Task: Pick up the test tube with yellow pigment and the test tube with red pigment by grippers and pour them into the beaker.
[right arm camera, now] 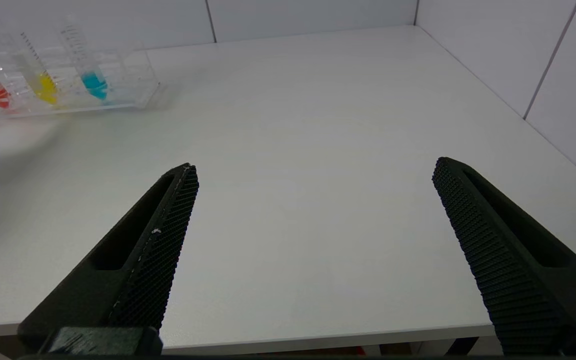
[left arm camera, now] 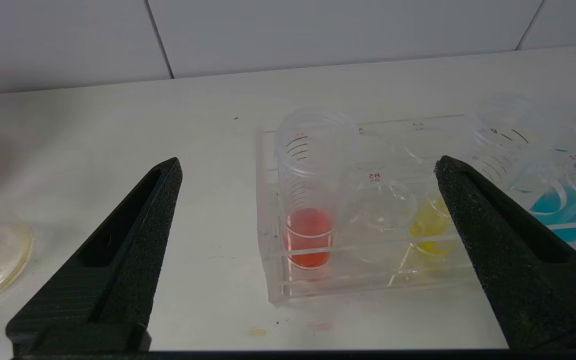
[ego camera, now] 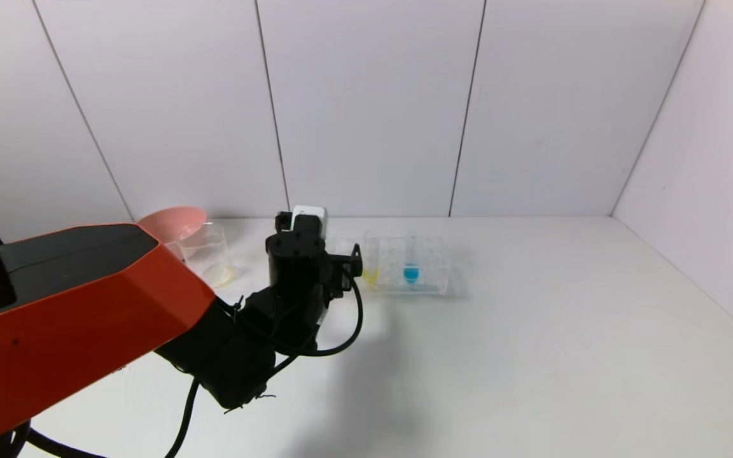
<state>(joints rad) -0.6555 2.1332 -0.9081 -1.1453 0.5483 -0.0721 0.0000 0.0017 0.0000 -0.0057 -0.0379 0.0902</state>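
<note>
Standing racked: red tube (left arm camera: 309, 235), yellow tube (left arm camera: 430, 232), blue tube (left arm camera: 565, 210); left gripper (left arm camera: 308, 170) wide open, empty, before rack (left arm camera: 368, 285); beaker (ego camera: 210, 254) beside pink bowl (ego camera: 172, 222).

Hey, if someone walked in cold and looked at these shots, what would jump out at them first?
Probably the big orange-red left arm filling the near left of the head view, its left gripper open before the clear rack. Next, the colours in that rack: the test tube with red pigment at the end nearest the beaker, the test tube with yellow pigment beside it, then a blue tube. The right gripper hangs open over bare table.
</note>
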